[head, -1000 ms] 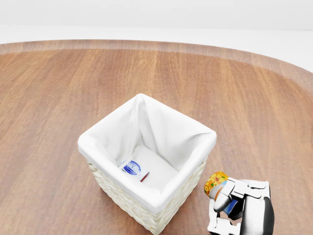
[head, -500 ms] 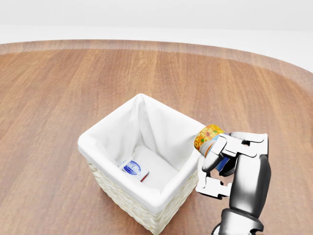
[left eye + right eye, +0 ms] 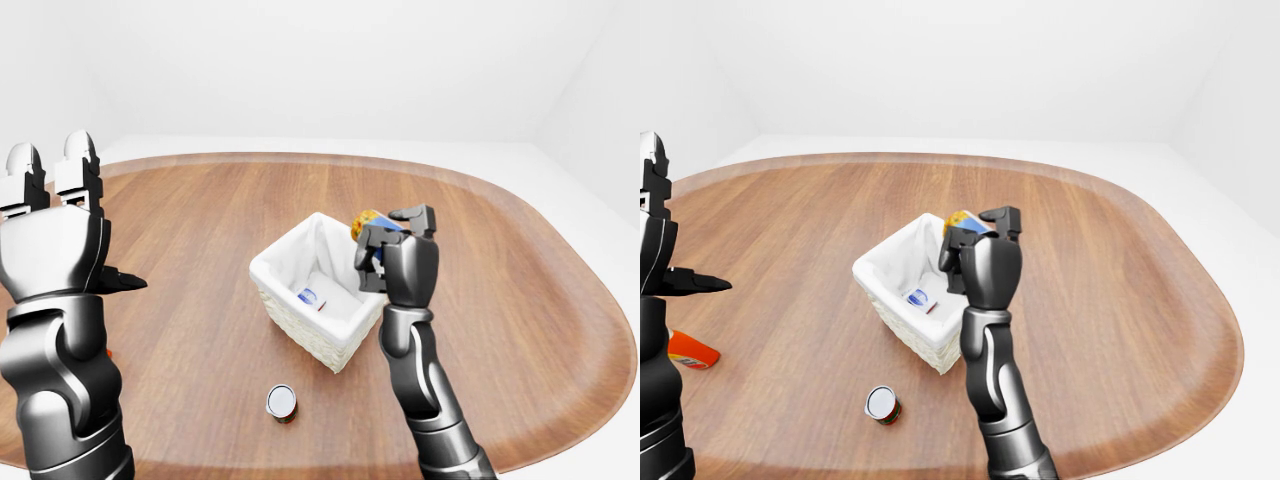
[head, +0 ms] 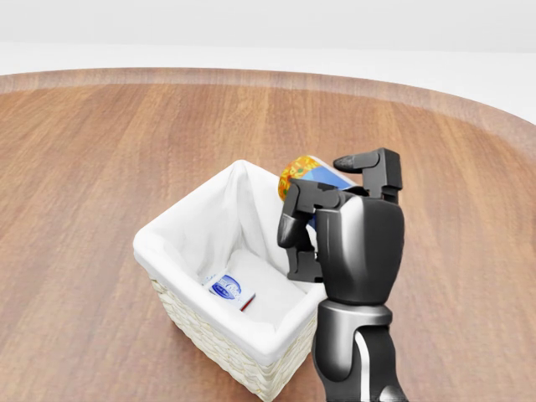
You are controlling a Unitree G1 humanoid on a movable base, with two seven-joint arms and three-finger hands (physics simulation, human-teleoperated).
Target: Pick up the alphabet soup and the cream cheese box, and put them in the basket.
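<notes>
Right robot hand (image 4: 331,219) closed round alphabet soup (image 4: 308,177), held above basket (image 4: 167,237) right rim, can tilted, long axis leaning up-left in head view. Judged rigid, smooth, fairly heavy; side-wall grip suits. Cream cheese box (image 4: 229,290) lies flat inside basket. Left robot hand (image 3: 52,225) raised, fingers spread, empty. Spare can (image 3: 281,402) on surface (image 3: 520,300).

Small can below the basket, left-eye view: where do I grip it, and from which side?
Wrap its round side wall, coming from the view's left with the open left hand. The small can seems upright, lid up, apart from the basket; the right hand holds the alphabet soup.
</notes>
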